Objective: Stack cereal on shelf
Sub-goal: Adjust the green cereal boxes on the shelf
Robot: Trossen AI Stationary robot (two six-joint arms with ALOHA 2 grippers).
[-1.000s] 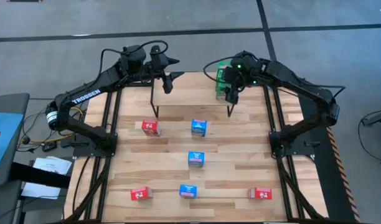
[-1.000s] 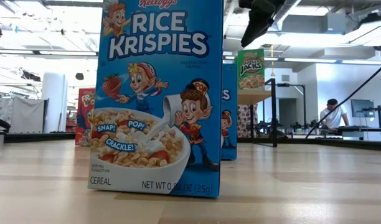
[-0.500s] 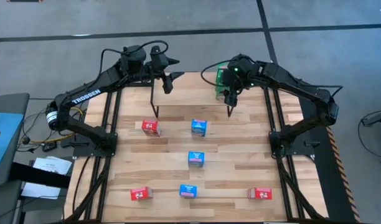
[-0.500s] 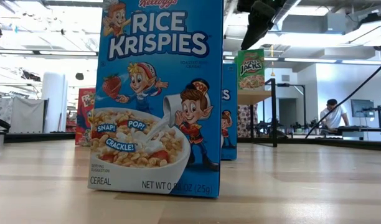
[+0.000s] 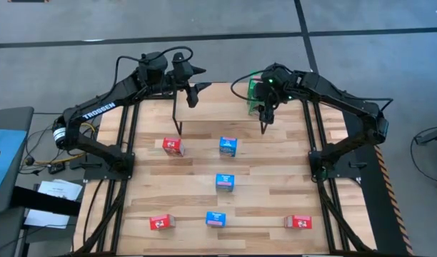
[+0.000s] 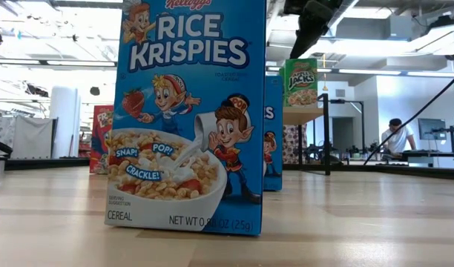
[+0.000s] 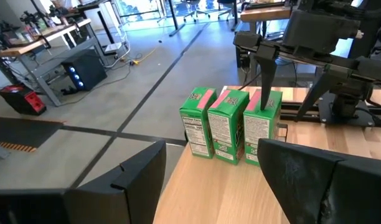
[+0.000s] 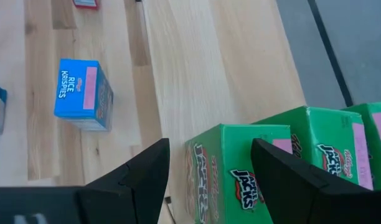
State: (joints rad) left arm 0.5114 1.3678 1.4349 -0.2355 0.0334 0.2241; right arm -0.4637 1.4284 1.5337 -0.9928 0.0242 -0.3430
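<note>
Count on hand, nine small upright cardboard cereal cartons with printed fronts: three blue, three red, three green. Nearest row on the slatted table: one blue box marked Rice Krispies, with cartoon figures and a bowl on its front, standing between two red boxes, one to the left and one to the right, each well apart from it. Next back, alone near the table's middle: a second blue box. Next row: a third blue box and a third red box, set apart from each other and just in front of the shelf legs. Farthest: the shelf, a light wood top on thin black legs, carrying three green boxes marked Apple Jacks, upright, side by side and touching, at the right end of its top. Each visible box top bears a pink panel. Right gripper: above the green row's end box, fingers spread, released, holding nothing. Left gripper: hovering over the shelf's left end, well apart from the green boxes, fingers spread wide, empty. Beyond the table: one person, seated at a desk.
</note>
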